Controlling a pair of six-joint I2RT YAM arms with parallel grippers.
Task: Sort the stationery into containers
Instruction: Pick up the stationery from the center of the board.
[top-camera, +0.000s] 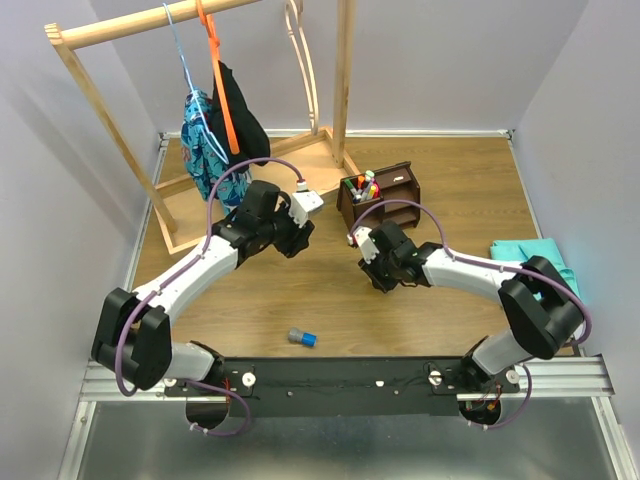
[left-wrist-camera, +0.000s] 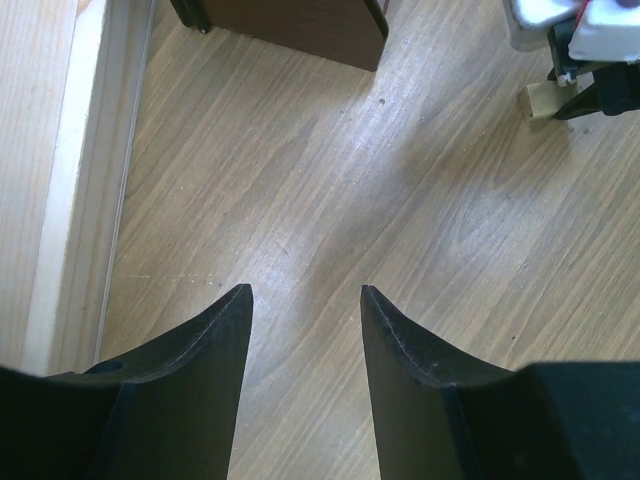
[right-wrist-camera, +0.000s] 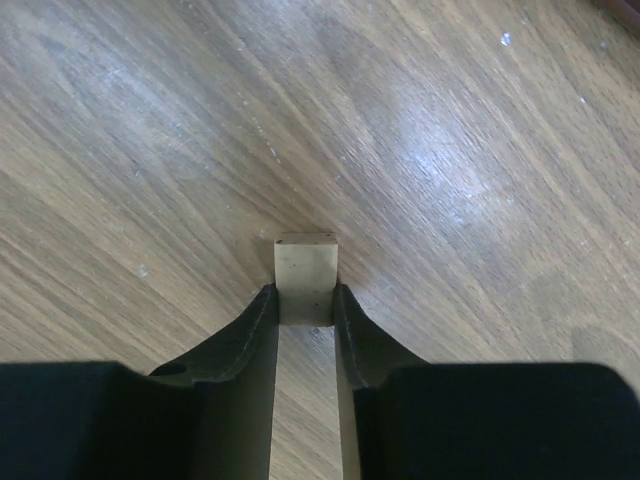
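Observation:
My right gripper (right-wrist-camera: 305, 292) is shut on the tiny tan cube (right-wrist-camera: 306, 265), which sits on or just above the wooden table; the cube also shows in the left wrist view (left-wrist-camera: 540, 102). The dark brown organiser (top-camera: 388, 192) stands at the back centre, just beyond the right gripper (top-camera: 383, 283), with coloured-capped highlighters (top-camera: 365, 187) upright in its left compartment. The short grey-blue cylinder (top-camera: 301, 338) lies near the front edge. My left gripper (left-wrist-camera: 305, 292) is open and empty over bare table, left of the organiser (left-wrist-camera: 300, 25).
The pale wooden clothes rack (top-camera: 200, 120) with hanging bags stands at the back left; its base board (left-wrist-camera: 60, 180) lies just left of my left gripper. A teal cloth (top-camera: 535, 255) lies at the right edge. Grey walls enclose the table.

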